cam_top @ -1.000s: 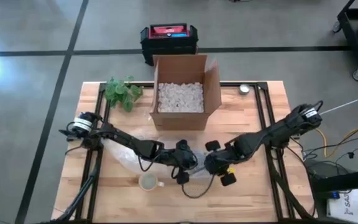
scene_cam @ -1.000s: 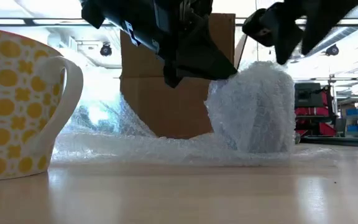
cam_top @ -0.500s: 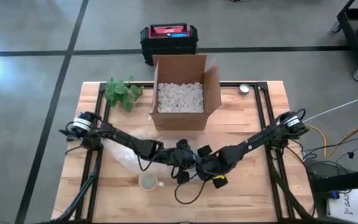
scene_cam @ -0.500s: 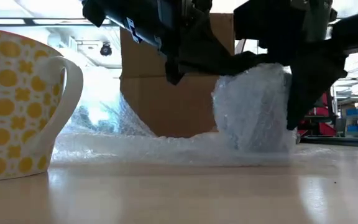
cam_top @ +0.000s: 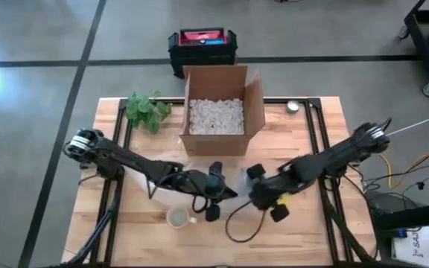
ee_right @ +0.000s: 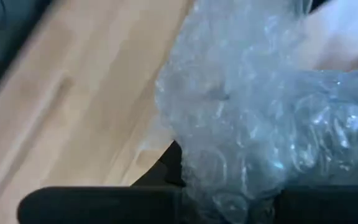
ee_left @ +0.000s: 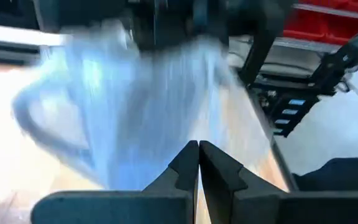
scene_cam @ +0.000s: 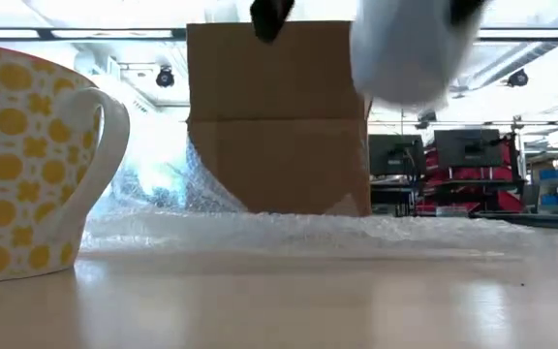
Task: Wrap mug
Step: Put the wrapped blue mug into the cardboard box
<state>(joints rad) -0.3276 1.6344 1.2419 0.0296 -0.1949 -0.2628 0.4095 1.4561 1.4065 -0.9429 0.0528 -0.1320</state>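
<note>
Plant (cam_top: 146, 110): at 10 o'clock on the table (cam_top: 304, 234), well apart from the work. No change.

Left gripper (cam_top: 213, 192): near table centre, just past the yellow-patterned mug. In the left wrist view its fingers (ee_left: 185, 168) stand closed tip to tip; the blurred wrapped bundle hangs beyond them, and I cannot tell whether an edge of it is pinched. Half a second ago this gripper was pressed against the bundle; it now sits slightly back toward 9 o'clock.

Yellow-patterned mug (cam_top: 177, 217): unwrapped, upright at 7 o'clock, handle toward 3 o'clock. Unmoved in all frames.

Bubble wrap sheet (scene_cam: 289, 233): lies flat on the table behind the mug. The mound that stood on it a second ago is gone from it.

Cardboard box (cam_top: 222, 112): at 12 o'clock, open, holding white packing fill. No change.

Wrapped bundle (scene_cam: 405, 53): now clear of the table, at the top edge of the low view, blurred by motion. Contents are hidden, presumably a mug.

Right gripper (cam_top: 263, 192): at 4 o'clock from centre, fingers closed on the bundle (ee_right: 253, 124), wrap filling its wrist view. It has drawn back from the half-second-ago position.

Finding: the bundle has been lifted. Judged: wrapping of this item is near complete; transfer toward the box looks the likely next step.
</note>
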